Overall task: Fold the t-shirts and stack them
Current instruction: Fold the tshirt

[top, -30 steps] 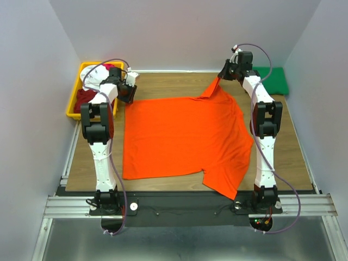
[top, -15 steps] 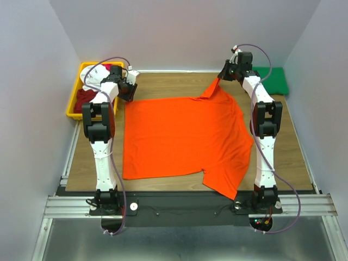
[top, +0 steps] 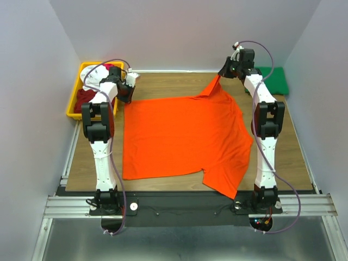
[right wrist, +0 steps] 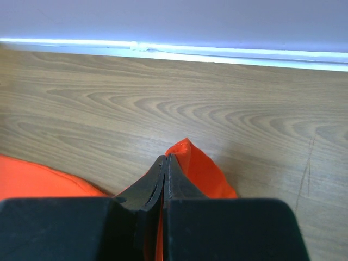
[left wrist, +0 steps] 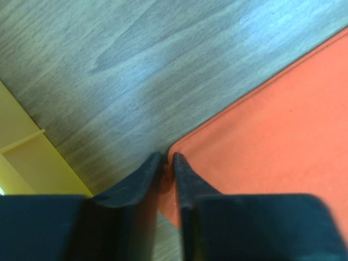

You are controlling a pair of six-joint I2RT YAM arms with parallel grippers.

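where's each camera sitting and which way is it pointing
Top external: above and behind, looking down on the table and orange t-shirt; left arm and right arm show.
Left wrist: looking down at the shirt's corner; left gripper shows.
Right wrist: facing the far wall; right gripper pinches orange cloth.
Shared: all three show the orange t-shirt.

A brown wooden table (top: 174, 84) fills the middle. A yellow plastic bin (top: 72, 103) sits by its edge at 10 o'clock. Pale purple walls (top: 179, 32) stand around it. A silver metal rail (top: 179, 209) runs along at 6 o'clock.
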